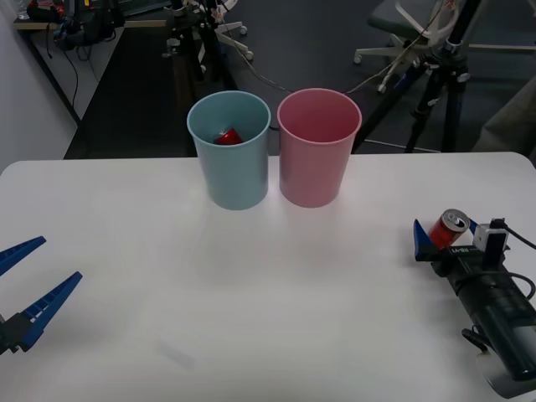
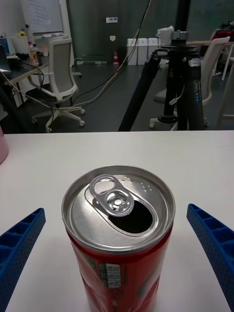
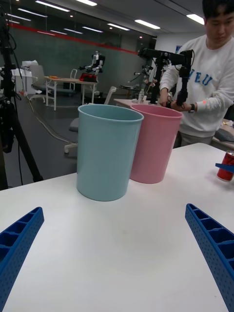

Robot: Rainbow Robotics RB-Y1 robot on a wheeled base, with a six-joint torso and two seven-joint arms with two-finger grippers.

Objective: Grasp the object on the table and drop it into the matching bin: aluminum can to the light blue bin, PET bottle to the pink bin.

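The small red aluminum can [image 1: 448,228] stands upright on the white table [image 1: 251,293] near its right edge, silver top and pull-tab [image 2: 112,197] up. My right gripper [image 1: 445,226] is open around it, one blue finger on each side with gaps to the can [image 2: 119,234]. The light blue bin [image 1: 230,167] and the pink bin [image 1: 316,163] stand side by side at the table's far middle, light blue on the left. My left gripper [image 1: 59,260] hovers open and empty at the front left, facing the light blue bin [image 3: 105,156], the pink bin [image 3: 153,146] and the far can [image 3: 225,166].
Another red can [image 1: 227,136] lies inside the light blue bin. A black tripod [image 1: 444,84] stands on the floor just beyond the table's far right edge. Bare tabletop stretches between the can and the bins.
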